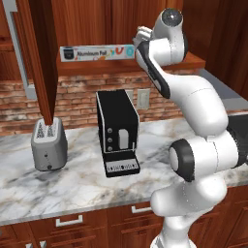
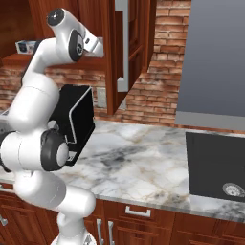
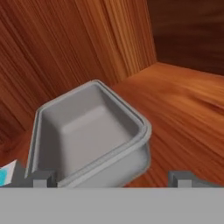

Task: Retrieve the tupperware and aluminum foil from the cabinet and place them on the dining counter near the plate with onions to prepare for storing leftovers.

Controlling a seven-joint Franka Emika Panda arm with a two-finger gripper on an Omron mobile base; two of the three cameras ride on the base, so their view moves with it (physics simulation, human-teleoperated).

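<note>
Hand view shows the shallow grey translucent plastic tupperware [image 3: 89, 131] on the reddish-brown wooden cabinet [image 3: 183, 105] shelf, between the gripper [image 3: 112, 177] fingertips, which stand wide apart, holding nothing. The grasp is in hand; next, closing on the tub's walls. Just beside it lies the long white aluminum foil carton [image 1: 97, 52]. Below stand a black coffee machine [image 1: 117, 131] and grey toaster [image 1: 49, 144]; the open door [image 1: 44, 58] flanks the arm.
</note>
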